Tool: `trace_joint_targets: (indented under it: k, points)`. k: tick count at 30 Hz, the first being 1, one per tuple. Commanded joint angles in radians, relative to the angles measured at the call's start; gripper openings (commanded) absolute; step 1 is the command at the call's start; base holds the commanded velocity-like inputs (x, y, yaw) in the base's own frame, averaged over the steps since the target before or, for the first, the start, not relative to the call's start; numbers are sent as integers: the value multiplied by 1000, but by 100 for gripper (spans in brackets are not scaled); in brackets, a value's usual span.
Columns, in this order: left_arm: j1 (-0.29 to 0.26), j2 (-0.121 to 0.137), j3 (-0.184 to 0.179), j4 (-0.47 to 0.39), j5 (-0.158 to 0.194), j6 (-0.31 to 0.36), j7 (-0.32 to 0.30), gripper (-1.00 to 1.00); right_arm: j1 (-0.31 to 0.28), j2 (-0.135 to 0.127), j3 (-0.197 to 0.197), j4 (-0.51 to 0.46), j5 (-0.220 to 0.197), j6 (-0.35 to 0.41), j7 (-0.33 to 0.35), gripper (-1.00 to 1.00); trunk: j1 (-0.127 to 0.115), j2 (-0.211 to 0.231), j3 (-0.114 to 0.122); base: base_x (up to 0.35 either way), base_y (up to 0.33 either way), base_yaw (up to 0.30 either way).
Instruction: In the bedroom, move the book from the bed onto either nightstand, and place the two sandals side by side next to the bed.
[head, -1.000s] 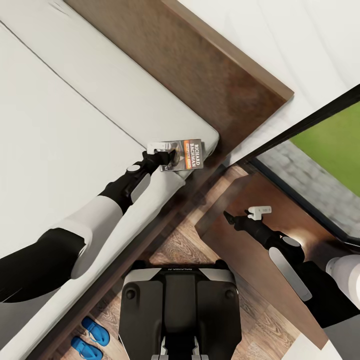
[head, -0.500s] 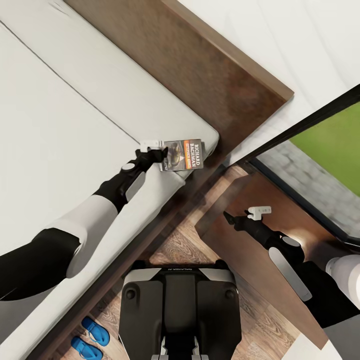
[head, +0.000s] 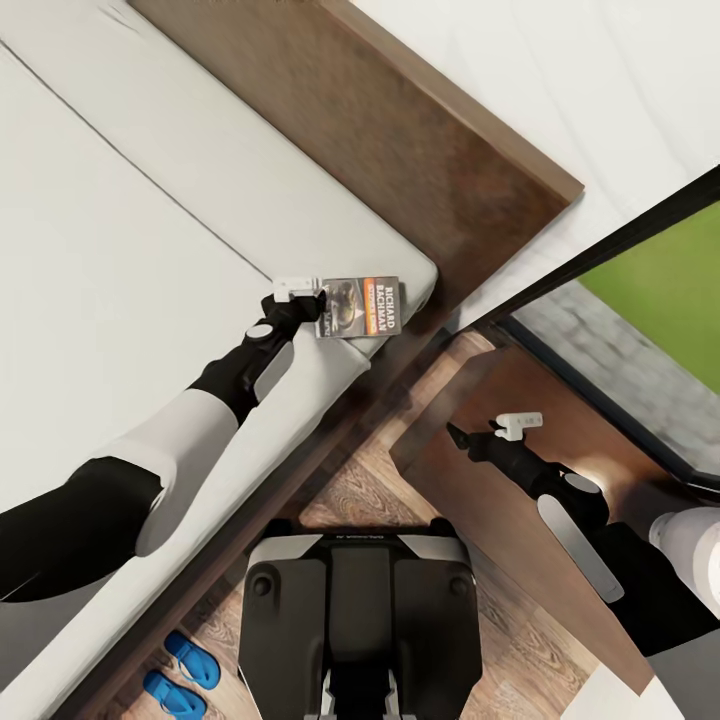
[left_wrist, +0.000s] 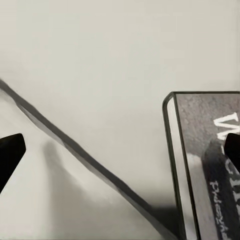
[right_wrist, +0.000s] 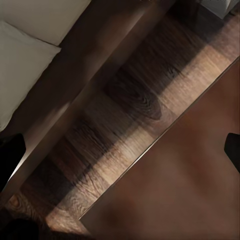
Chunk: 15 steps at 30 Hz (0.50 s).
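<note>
- One book (head: 360, 307) lies flat on the pale grey mattress of the bed (head: 150, 220), near the mattress corner closest to the headboard (head: 400, 130). Its dark cover faces up, with an orange band and the white lettering "Richard Bachman".
- One left gripper (head: 303, 303) sits at the book's edge away from the corner, low over the mattress. In the left wrist view its two dark fingertips (left_wrist: 10, 155) stand wide apart at opposite sides of the frame. One is over bare mattress and the other is over the book's cover (left_wrist: 210, 165), so nothing is pinched between them.
- The left wrist view also shows the book's page edge, part of its white lettering up close, and a dark seam running across the mattress. The head view gives the whole cover instead.
- One right gripper (head: 490, 432) hangs over the glossy dark brown top of the nightstand (head: 520, 530). Its fingers are spread with nothing between them. In the right wrist view its dark fingertips (right_wrist: 10, 160) sit at the far edges of the frame.
- The right wrist view adds the nightstand's edge (right_wrist: 180, 200), the strip of wood-plank floor (right_wrist: 130, 130) between it and the bed frame, and a corner of the mattress.
- Two blue sandals (head: 180, 675) lie side by side on the floor beside the bed, by the robot's base (head: 360, 620) on its left.
- One black-framed window (head: 640, 300) with green outside stands beyond the nightstand.
</note>
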Motion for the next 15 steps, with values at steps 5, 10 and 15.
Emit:
trace_joint_targets:
  k: [5,10,15]
  points:
    - [0,-1,-9,100,11,-2,10,100,-1,-1,0,-1,-6,3,-3,100,1,-1,4,0,0,0]
    - [1,-2,-11,101,10,2,6,100,0,-1,0,-1,-6,3,-3,100,1,-1,11,0,0,0]
    - [4,-1,-12,101,13,21,3,100,-1,-1,-2,-1,-6,3,-5,100,1,-1,19,0,0,0]
